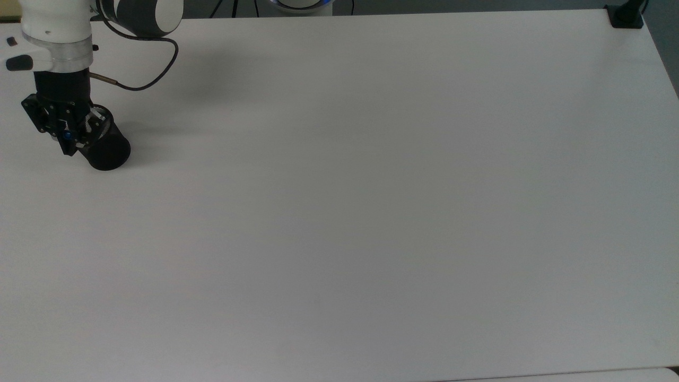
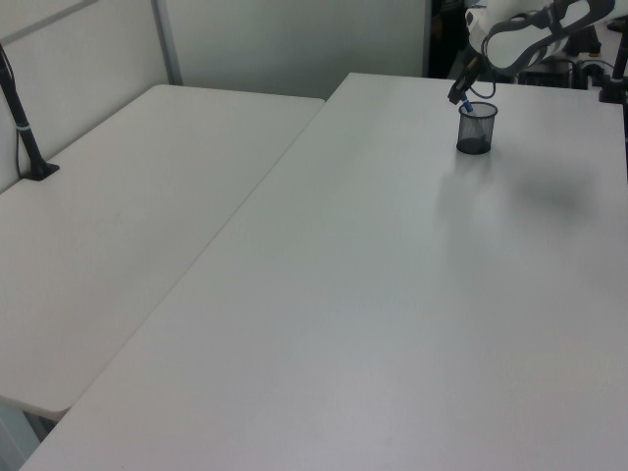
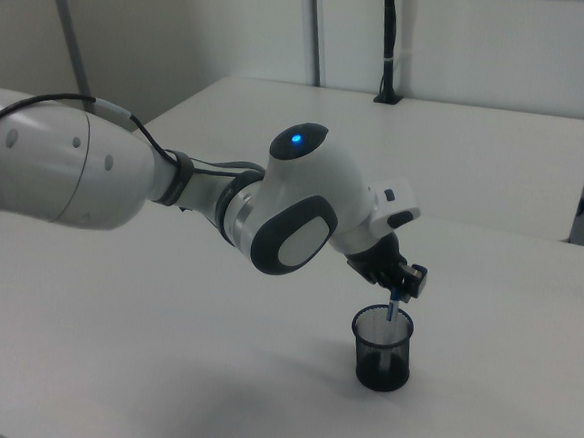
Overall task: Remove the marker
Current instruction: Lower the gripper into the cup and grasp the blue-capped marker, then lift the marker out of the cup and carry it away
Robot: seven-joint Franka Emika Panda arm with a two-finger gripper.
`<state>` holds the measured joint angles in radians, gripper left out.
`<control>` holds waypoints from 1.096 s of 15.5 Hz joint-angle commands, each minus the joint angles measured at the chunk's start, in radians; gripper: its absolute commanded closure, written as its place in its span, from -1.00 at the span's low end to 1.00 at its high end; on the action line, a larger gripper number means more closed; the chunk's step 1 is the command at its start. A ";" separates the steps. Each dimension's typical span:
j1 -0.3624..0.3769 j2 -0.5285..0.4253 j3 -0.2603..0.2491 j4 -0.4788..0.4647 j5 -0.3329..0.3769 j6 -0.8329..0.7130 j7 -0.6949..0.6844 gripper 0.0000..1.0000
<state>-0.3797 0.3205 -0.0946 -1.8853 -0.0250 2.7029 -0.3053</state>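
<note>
A black mesh cup [image 1: 109, 150] [image 2: 477, 129] [image 3: 381, 349] stands near the far left of the white table in the top view. The marker [image 3: 393, 310] rises out of the cup's mouth, its blue top showing between my fingers [image 1: 67, 136] [image 2: 468, 105]. My gripper [image 1: 64, 137] [image 2: 461, 94] [image 3: 403, 287] hangs over the cup's rim, pointing down and shut on the marker's upper end. The marker's lower part sits inside the cup, dim behind the mesh.
The white table [image 1: 371, 212] spreads wide to the top view's right of the cup. A black clamp mount [image 1: 626, 16] sits at its far right corner. A second white table [image 2: 128, 206] adjoins on the left view's left, with a black post [image 2: 25, 128].
</note>
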 commanded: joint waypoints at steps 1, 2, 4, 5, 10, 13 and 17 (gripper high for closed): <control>0.005 -0.044 0.006 -0.014 0.016 0.017 0.029 0.83; 0.005 -0.058 0.007 -0.014 0.016 0.014 0.046 0.83; 0.008 -0.104 0.010 -0.014 0.016 0.009 0.051 0.83; 0.009 -0.127 0.012 -0.014 0.016 -0.001 0.051 0.83; 0.010 -0.224 0.048 0.103 0.017 -0.312 0.051 0.83; 0.010 -0.277 0.111 0.167 0.017 -0.567 0.049 0.83; 0.010 -0.275 0.235 0.155 0.017 -0.790 0.058 0.83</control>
<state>-0.3723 0.0336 0.0655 -1.7125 -0.0231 2.0252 -0.2653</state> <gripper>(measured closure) 0.903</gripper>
